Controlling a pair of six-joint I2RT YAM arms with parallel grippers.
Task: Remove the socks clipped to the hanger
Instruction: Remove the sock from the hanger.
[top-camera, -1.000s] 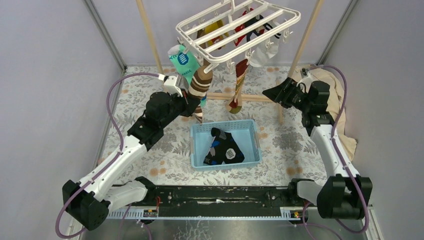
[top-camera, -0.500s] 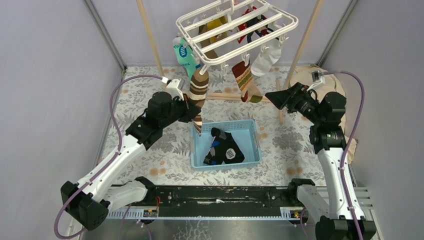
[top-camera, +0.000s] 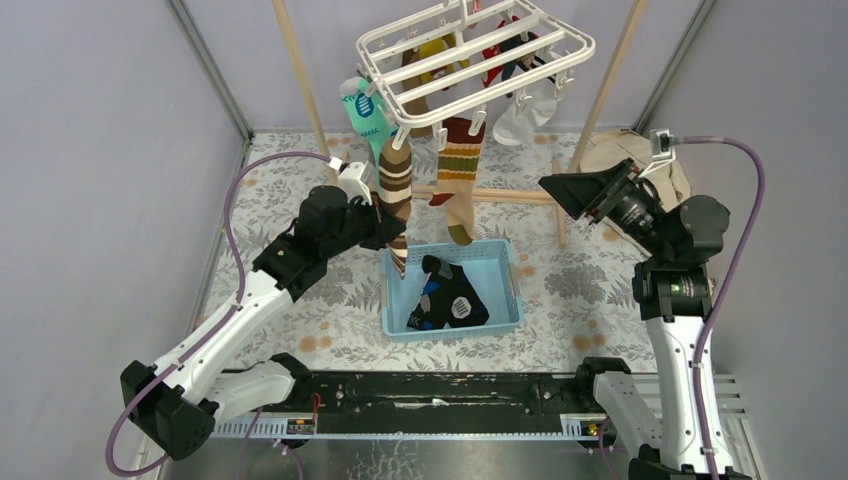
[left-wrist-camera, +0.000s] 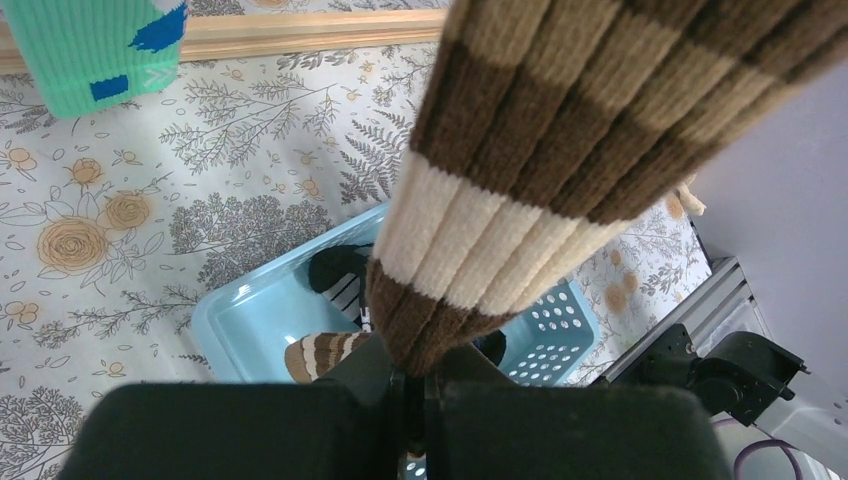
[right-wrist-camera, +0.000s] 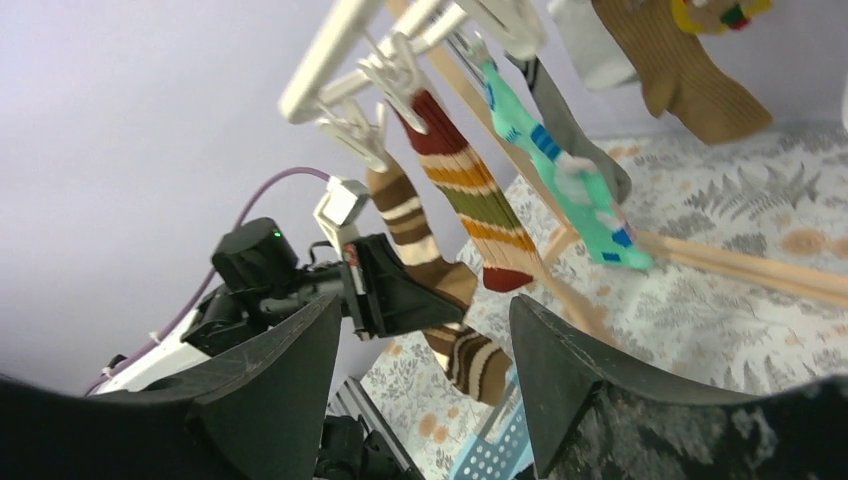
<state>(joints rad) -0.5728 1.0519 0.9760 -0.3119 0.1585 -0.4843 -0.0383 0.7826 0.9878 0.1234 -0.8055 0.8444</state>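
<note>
From above, hanger (top-camera: 470, 55) hung at the far side, socks (top-camera: 458, 160) clipped beneath, brown-striped sock (top-camera: 395, 180) clamped by left gripper (top-camera: 390, 226) beside blue basket (top-camera: 513, 280), left wrist, jaws pressed on that sock, right wrist, right gripper (right-wrist-camera: 424, 300) spread apart, empty.

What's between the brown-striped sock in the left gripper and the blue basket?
Nothing visible. The left gripper is shut on the brown-striped sock, clipped to the hanger; its toe hangs over the left rim of the blue basket.
</note>
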